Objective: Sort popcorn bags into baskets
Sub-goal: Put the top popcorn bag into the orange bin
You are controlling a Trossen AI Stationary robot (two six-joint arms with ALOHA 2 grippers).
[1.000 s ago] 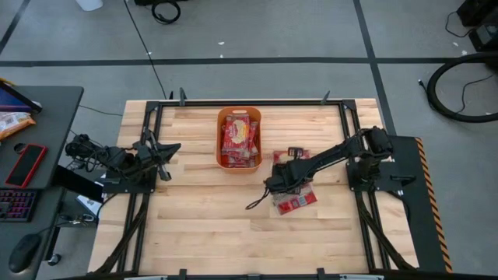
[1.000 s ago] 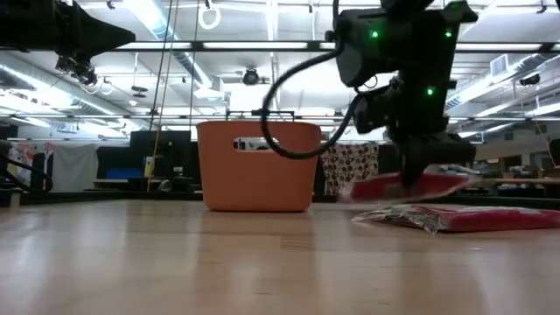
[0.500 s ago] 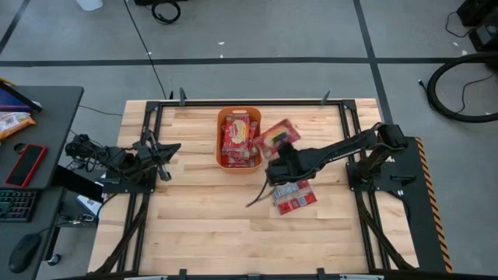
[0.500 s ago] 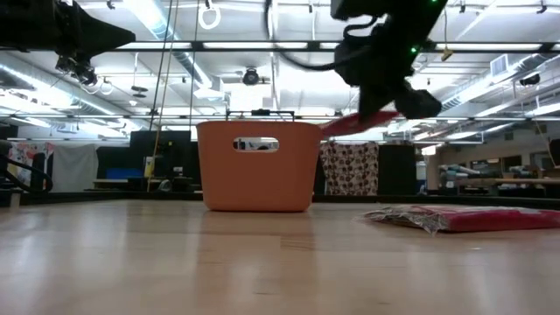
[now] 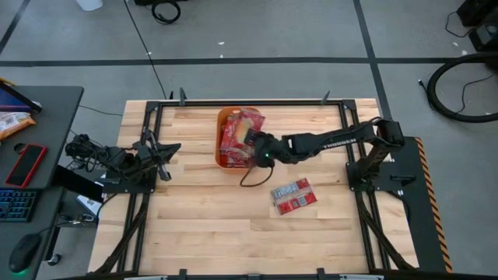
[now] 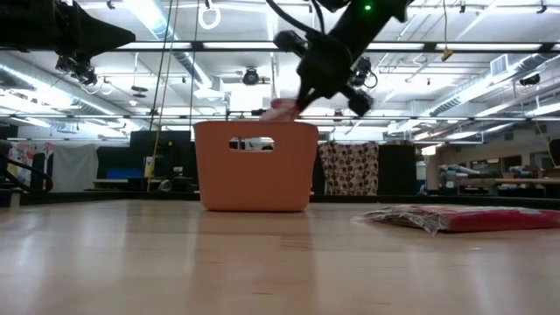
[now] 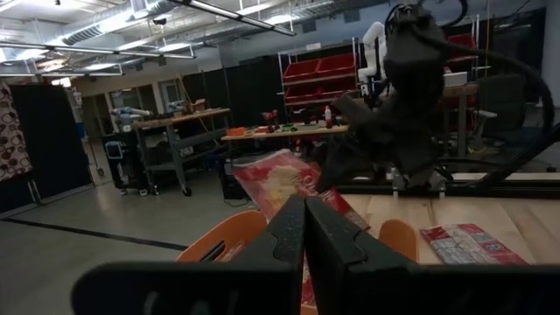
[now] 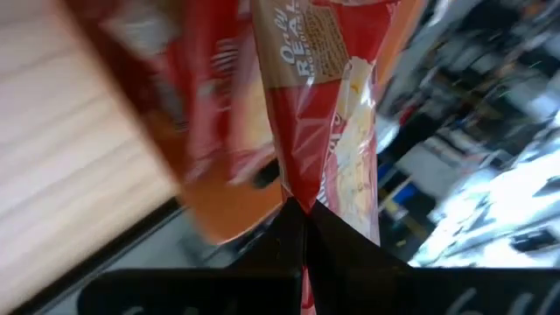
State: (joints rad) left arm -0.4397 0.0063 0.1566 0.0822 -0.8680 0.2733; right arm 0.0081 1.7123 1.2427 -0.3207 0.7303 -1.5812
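Only readable bit: the popcorn bag [image 8: 328, 105] right at the wrist camera shows "Only REAL", rest is unclear.

Hidden and blurred parts

Orange basket [image 6: 255, 166] walls hide the packets inside from the low view; held popcorn bag [image 8: 324, 105] blurs, its top cut off.

Orange basket [image 5: 220, 138] at table's far middle, several red popcorn bags [image 5: 232, 144] inside. One red-and-yellow bag [image 5: 250, 122] held above basket's right rim - tilted, pinched at one edge. Another bag [image 5: 293, 194] flat on table, well apart from basket.
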